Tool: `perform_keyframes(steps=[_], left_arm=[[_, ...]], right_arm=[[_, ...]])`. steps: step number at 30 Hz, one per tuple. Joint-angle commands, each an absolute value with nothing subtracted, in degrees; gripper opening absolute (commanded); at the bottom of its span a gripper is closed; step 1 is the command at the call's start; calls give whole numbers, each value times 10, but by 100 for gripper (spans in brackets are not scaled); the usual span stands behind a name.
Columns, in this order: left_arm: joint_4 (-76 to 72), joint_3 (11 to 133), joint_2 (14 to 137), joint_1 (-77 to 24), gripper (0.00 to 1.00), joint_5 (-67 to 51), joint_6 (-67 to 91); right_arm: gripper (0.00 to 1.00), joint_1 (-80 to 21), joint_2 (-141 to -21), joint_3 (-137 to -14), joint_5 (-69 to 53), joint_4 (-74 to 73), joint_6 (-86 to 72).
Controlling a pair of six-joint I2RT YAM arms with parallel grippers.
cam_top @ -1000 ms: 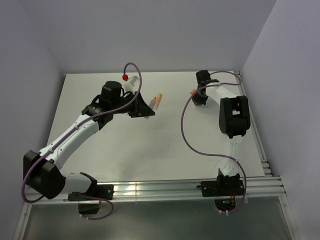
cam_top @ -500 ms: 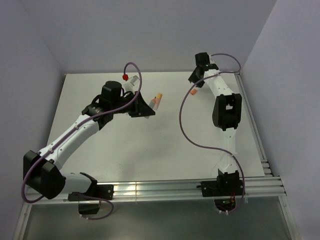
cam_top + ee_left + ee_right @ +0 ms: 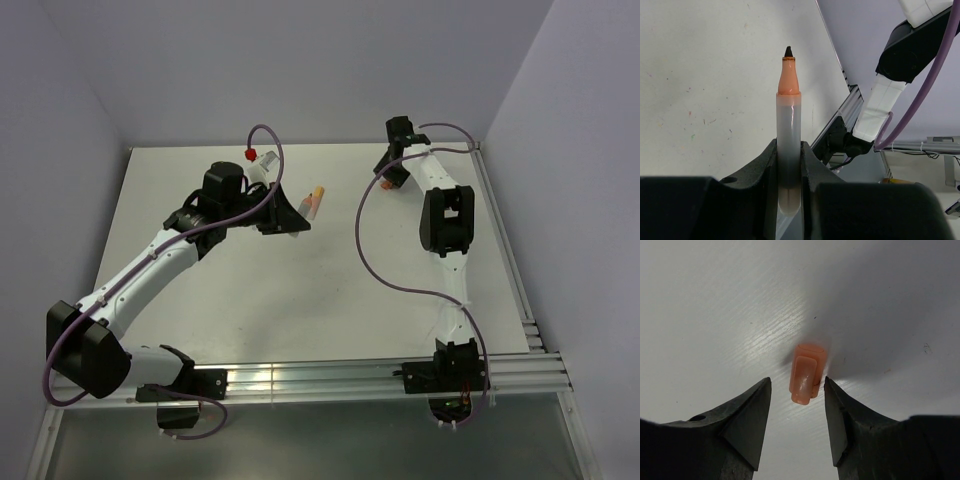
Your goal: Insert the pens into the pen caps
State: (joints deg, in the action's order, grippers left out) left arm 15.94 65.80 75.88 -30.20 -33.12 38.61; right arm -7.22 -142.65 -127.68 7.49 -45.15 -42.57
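Note:
My left gripper (image 3: 292, 213) is shut on a pale translucent pen (image 3: 789, 135) with an orange nose and dark tip, and holds it above the table; the pen (image 3: 315, 201) points mostly up in the top view. In the left wrist view the gripper (image 3: 789, 152) clamps the pen's rear end. An orange pen cap (image 3: 806, 372) lies on the white table, just ahead of and between my right gripper's fingertips (image 3: 796, 384). The jaws are open and do not touch the cap. In the top view the right gripper (image 3: 390, 174) is at the far right, over the cap (image 3: 385, 184).
The white table (image 3: 300, 290) is closed in by pale walls at the back and both sides. A metal rail (image 3: 330, 378) runs along the near edge by the arm bases. Purple cables loop off both arms.
My right arm has stretched farther back and its wrist has swung round over the orange cap. My left arm and its pen have not moved.

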Motion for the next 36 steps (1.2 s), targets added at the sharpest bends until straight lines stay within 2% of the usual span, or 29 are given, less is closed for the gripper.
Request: perform_keyframes(steps=[1,16,20,36], left_arm=[[143,669,742,-305,0,-337,381],[140,668,744,-304,0,-342,384],[138,667,744,-304,0,-344,385],[134,664,744,-305,0,-347,387]], right_arm=[[54,-69,-1427,-1310,91,-462,-438],[53,-64,-1457,-1347,98,-490,-435],[49,-63,-1461,-1350,98,-492,-432],[47,-62,-1484,-1361,89,-504,-411]])
